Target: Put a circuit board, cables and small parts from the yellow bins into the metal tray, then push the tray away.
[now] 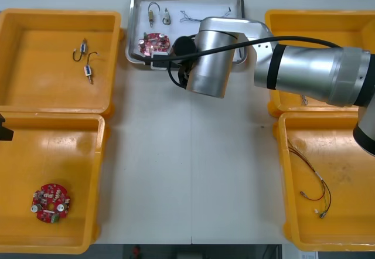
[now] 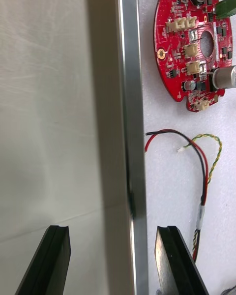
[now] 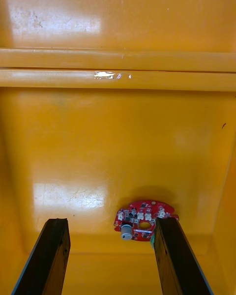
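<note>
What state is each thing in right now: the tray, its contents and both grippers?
Metal tray, loaded.
Circuit board, lying flat in the tray, components up.
Red and yellow cable, lying loose in the tray.
Right gripper, jaws open astride the tray's rim.
Left gripper, jaws open over a yellow bin.

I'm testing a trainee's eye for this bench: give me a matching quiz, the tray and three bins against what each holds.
1. far left bin
2. near left bin
3. near right bin
4. tray

a. lone board
b. mix of all kinds
c. cables only
d. two small parts

Pairs: 1-d, 2-a, 3-c, 4-b.

The right gripper stands open astride the tray's rim, and the left gripper is open over the near left bin.
</note>
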